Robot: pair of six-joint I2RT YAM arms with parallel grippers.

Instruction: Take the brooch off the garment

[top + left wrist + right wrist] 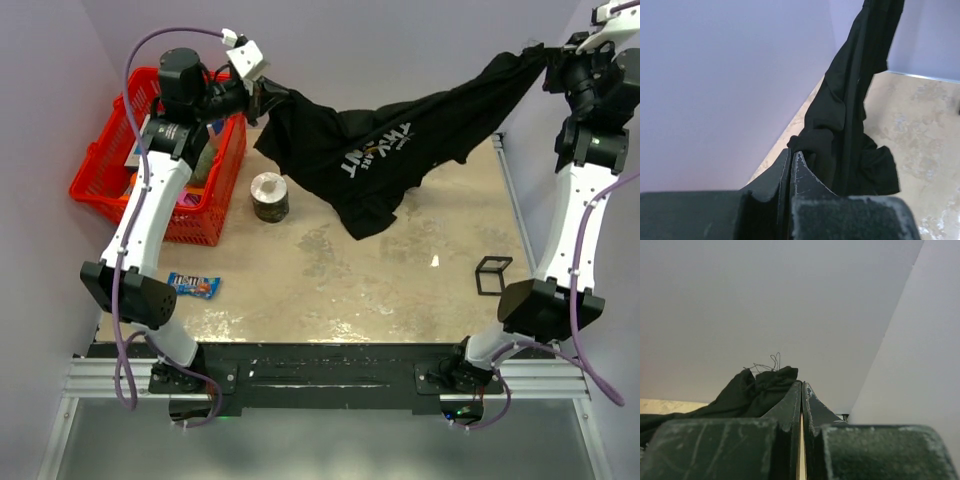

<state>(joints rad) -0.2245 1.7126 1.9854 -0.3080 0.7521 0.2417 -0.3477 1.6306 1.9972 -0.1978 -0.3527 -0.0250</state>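
The left gripper (792,152) has its two dark fingers (774,175) pressed together, with hardly a gap between them. A bunched fold of the black garment (850,115) sits right at their tips. From there the garment stretches in a narrow, creased band to the upper edge. Right of the garment lies the mottled beige counter (925,130). Left of it stands a plain lilac wall (725,75).

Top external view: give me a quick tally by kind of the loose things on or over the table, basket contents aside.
black T-shirt: 1
red basket: 1
tape-like roll: 1
candy packet: 1
small black wire frame: 1
Total: 5
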